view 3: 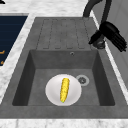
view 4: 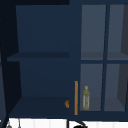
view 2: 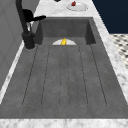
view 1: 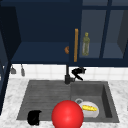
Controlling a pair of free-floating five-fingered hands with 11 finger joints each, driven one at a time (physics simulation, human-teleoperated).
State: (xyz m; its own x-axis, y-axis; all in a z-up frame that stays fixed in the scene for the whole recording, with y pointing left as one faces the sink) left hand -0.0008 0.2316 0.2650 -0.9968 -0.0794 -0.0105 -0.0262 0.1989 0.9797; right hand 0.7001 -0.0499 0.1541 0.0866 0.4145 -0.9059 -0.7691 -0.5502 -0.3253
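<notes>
Nearest the front camera, a red ball [view 1: 67, 115] sits at the sink's front edge, with the left robot hand [view 1: 34, 117] beside it over the front rim, fingers curled on nothing. Behind the ball, a white plate [view 3: 52, 96] in the sink basin [view 3: 40, 75] carries a corn cob [view 3: 64, 89]. Farther back, the right robot hand [view 3: 110, 35] hovers by the black faucet [view 2: 23, 22], fingers straight. Beyond, a bottle [view 1: 86, 44] stands in the wall cabinet [view 4: 42, 32].

A black hand [view 3: 111, 35] hangs beside the dark faucet [view 3: 96, 10], fingers straight, thumb pointing toward the basin. In the grey sink basin [view 3: 40, 75], 1 corn cob [view 3: 64, 89] lies on a white plate [view 3: 51, 92], just beside the drain [view 3: 82, 80].
</notes>
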